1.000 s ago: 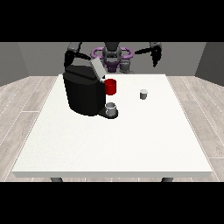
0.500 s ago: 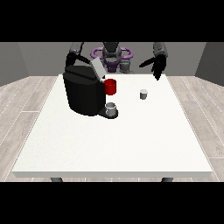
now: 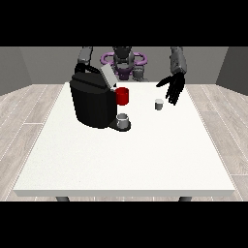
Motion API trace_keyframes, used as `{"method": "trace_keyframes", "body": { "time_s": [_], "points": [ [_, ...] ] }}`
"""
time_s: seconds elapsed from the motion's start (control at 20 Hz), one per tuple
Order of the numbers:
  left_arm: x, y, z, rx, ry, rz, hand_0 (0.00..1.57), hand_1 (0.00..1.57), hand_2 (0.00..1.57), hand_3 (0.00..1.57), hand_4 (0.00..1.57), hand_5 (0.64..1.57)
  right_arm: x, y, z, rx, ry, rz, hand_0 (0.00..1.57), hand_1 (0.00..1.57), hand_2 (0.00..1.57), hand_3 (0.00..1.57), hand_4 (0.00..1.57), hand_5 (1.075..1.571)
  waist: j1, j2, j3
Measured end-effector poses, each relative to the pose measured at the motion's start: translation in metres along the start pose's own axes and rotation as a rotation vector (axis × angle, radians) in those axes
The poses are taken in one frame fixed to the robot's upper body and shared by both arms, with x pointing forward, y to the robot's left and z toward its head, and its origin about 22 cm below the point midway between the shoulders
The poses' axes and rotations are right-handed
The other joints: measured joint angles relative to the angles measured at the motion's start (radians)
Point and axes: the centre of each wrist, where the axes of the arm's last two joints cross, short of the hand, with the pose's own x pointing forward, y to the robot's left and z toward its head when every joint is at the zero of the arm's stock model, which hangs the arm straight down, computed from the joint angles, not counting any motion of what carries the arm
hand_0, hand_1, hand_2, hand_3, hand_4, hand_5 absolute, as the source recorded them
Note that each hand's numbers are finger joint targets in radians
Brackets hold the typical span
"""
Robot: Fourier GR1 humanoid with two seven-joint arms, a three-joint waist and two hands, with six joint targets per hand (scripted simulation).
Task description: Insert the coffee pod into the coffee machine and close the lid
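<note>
Hand at the view's right [image 3: 173,87], fingers spread, empty, upper right just above coffee pod [image 3: 159,103]. Risk: descending fingers tip it. Other hand hidden behind coffee machine [image 3: 93,100]; can't tell.

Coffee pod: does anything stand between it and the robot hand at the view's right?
Nothing visible does. The robot hand at the view's right hangs open just above and right of the coffee pod, with only bare table between. The coffee machine stands further left, lid raised.

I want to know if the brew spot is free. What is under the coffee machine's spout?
A small grey cup stands on the coffee machine base under its red front. The cup's inside can be seen.
</note>
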Motion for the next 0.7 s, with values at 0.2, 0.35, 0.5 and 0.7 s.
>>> {"method": "trace_keyframes", "body": {
  "time_s": [0.2,0.35,0.5,0.7],
  "points": [
    [-0.003,-0.001,-0.011,-0.014,0.025,-0.055,0.0,0.0,0.29,0.0,0.0,1.571,0.002,0.002,-0.009,0.008,0.005,-0.018,0.0,0.0,0.0,0.0,0.0,1.571,0.002,0.019,-0.0002],
    [-0.005,-0.009,-0.019,-0.001,0.024,-0.096,0.49,0.49,0.72,0.49,0.0,1.571,0.001,0.003,-0.014,0.012,0.01,-0.01,0.0,0.0,0.0,0.0,0.0,1.571,0.007,0.03,-0.0002],
    [-0.001,-0.015,-0.028,0.028,0.004,-0.134,0.94,0.94,0.95,0.69,0.08,1.571,-0.001,0.0,-0.02,0.015,0.017,-0.006,0.0,0.0,0.0,0.0,0.0,1.571,0.014,0.037,0.0],
    [0.004,-0.024,-0.037,0.048,-0.019,-0.214,1.07,1.07,1.13,0.93,0.46,1.571,-0.004,0.0,-0.022,0.031,0.036,0.003,0.0,0.0,0.0,0.0,0.0,1.571,0.008,0.031,-0.0001]
  ]
}}
